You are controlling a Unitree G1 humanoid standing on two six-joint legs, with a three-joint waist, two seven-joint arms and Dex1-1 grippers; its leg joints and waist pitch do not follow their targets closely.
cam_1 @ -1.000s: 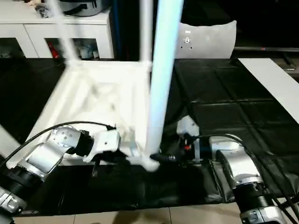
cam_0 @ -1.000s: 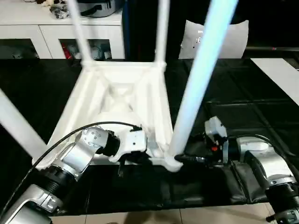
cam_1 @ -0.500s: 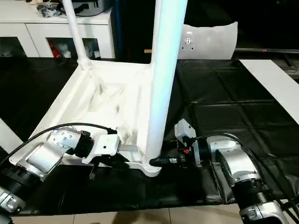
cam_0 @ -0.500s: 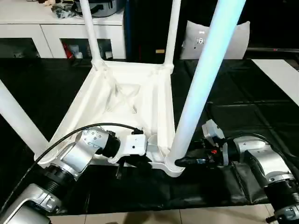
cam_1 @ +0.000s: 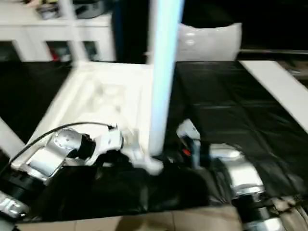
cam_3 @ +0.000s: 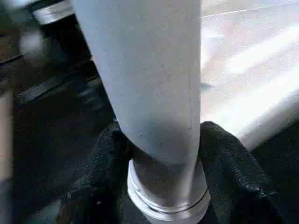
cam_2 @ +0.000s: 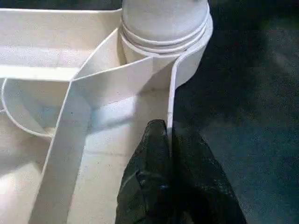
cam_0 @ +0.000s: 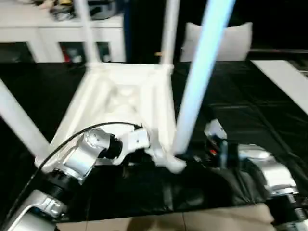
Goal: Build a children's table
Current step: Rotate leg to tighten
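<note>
Nearest you, the two silver forearms come in low over the black padded mat [cam_0: 202,192]. The left gripper [cam_2: 168,140] has its two black fingers pressed narrow together on the thin edge wall of the white plastic children's table [cam_0: 125,96], just short of the near corner socket. The right gripper [cam_3: 161,154] straddles the base of the near white tapered leg [cam_0: 197,86], one black finger [cam_3: 233,163] on each side and touching it, so its grip is about as wide as the leg.

The table lies upside down on the mat, ribbed underside up, with its legs rising out of the corner sockets. From the head views the near leg crosses the middle of the scene and hides part of the dark ground and the pale cushion-like object [cam_0: 226,41] behind it. A second leg [cam_0: 19,127] slants off at the left edge; two more stand at the far corners.

Your left wrist view shows the ringed collar of the leg seated in the round socket [cam_2: 163,28], and the ribs meeting there; the head views blur this joint. Your right wrist view shows the finger contact on the leg, which the head views blur.

Farthest back stands a white cabinet [cam_0: 48,33] with cluttered items on top.
</note>
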